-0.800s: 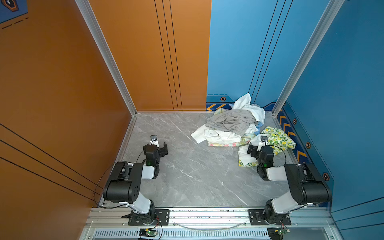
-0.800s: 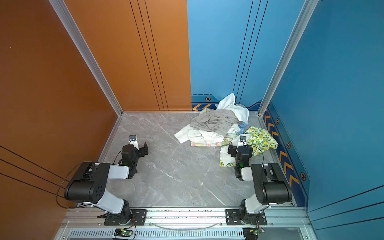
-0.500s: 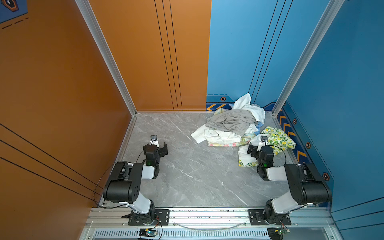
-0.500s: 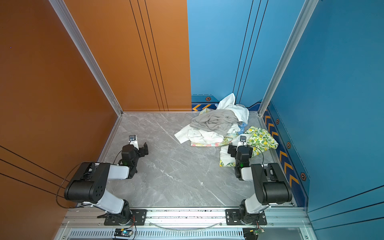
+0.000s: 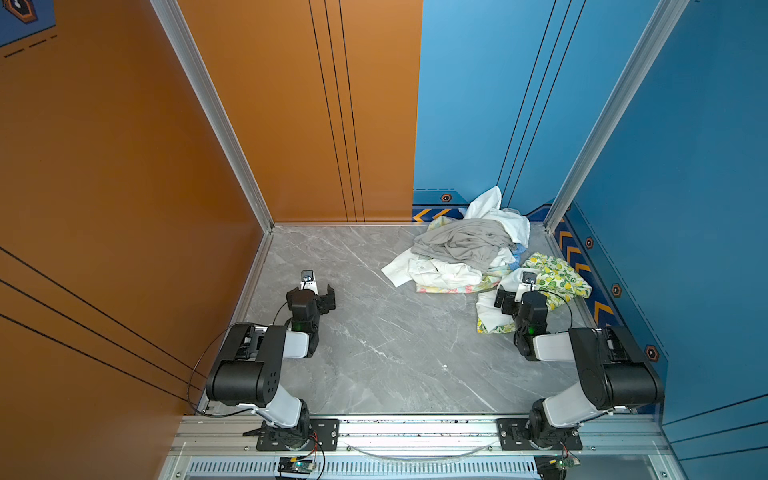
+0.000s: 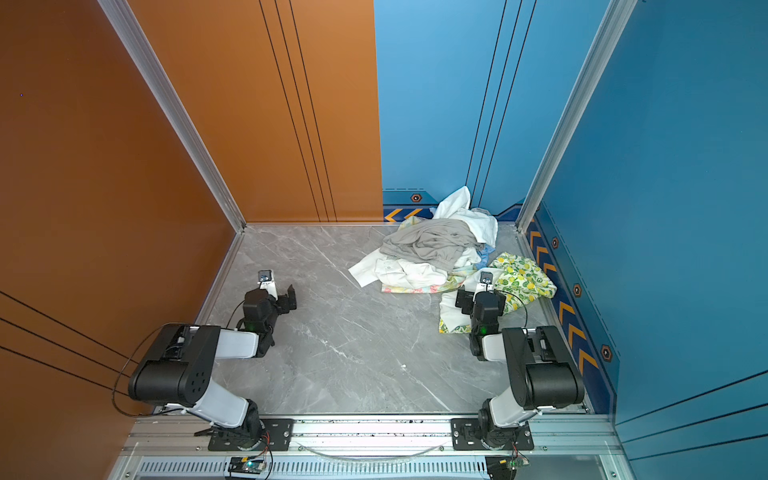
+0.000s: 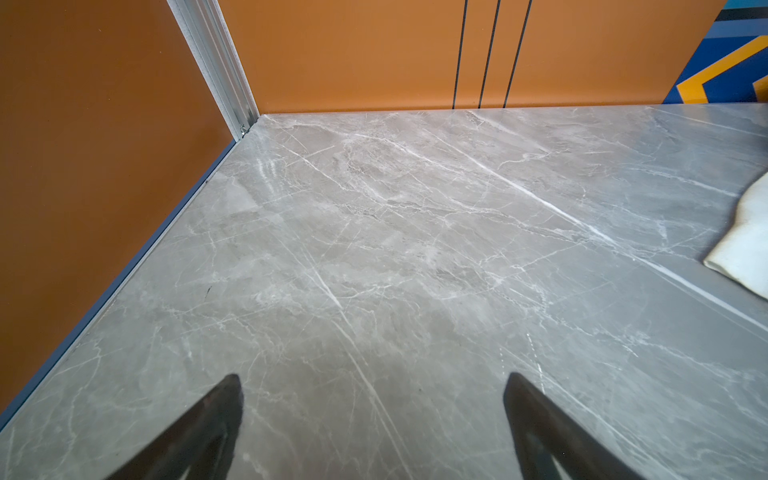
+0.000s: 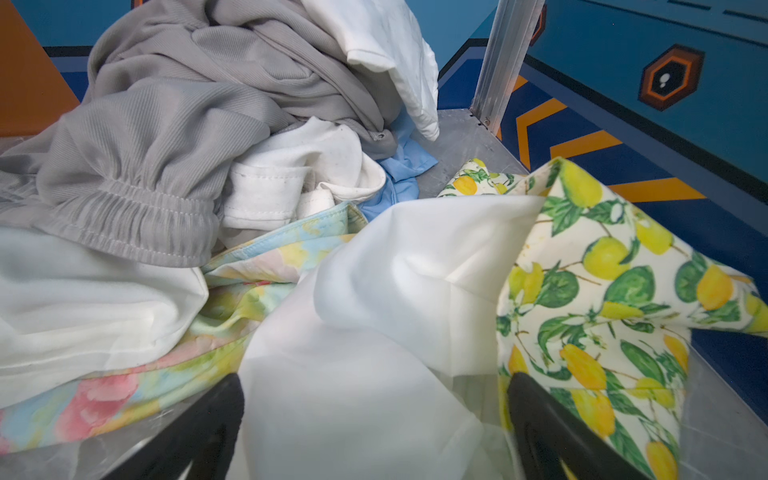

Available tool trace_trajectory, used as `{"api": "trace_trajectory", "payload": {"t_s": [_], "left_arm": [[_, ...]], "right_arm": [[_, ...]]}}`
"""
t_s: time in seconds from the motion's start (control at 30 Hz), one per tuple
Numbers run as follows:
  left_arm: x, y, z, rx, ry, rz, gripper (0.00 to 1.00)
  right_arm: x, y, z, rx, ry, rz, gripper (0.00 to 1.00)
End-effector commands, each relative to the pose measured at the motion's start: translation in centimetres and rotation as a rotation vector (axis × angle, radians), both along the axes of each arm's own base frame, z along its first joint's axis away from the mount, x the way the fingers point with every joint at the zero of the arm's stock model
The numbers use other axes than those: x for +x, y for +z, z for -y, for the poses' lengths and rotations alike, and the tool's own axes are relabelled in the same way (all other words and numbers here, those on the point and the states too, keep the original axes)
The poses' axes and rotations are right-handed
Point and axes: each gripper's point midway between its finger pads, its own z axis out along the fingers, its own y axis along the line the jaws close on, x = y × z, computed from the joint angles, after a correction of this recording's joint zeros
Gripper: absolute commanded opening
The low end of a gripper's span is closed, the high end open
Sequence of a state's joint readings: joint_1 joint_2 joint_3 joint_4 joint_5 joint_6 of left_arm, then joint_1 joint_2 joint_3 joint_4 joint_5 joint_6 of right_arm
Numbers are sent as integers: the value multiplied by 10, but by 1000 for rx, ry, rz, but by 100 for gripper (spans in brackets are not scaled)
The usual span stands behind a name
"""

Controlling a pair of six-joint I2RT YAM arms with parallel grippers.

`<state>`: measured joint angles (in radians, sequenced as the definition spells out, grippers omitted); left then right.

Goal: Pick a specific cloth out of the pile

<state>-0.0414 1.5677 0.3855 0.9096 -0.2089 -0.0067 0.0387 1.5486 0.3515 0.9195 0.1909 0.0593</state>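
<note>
We see both sets of jaws spread: left gripper (image 7: 372,375) above bare surface (image 7: 374,208), right gripper (image 8: 374,375) above the lemon-print cloth (image 8: 602,291).

Your pile (image 5: 492,226): far right corner of the table (image 5: 374,353).
At its left front, the shirt (image 5: 428,270) under the jersey garment (image 5: 461,241); at its right front, the printed cloth (image 5: 557,278).
</note>
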Motion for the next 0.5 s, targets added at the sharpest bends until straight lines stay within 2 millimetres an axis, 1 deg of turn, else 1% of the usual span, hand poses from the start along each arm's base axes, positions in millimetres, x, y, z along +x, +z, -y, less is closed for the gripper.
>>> {"api": "trace_trajectory", "payload": {"t_s": [0.0,0.3,0.4,0.47], "left_arm": [[0,2,3,1,-21,9,98],[0,2,5,8,-22,9,98],[0,3,6,12,-24,10,98],[0,4,11,28,-44,9,98]], "right_arm": [[7,6,-5,16,29,11,100],[6,6,-5,8,25,14,100],[3,9,-7,-17,16,28,100],[0,11,-9,-26,17,44,100]]}}
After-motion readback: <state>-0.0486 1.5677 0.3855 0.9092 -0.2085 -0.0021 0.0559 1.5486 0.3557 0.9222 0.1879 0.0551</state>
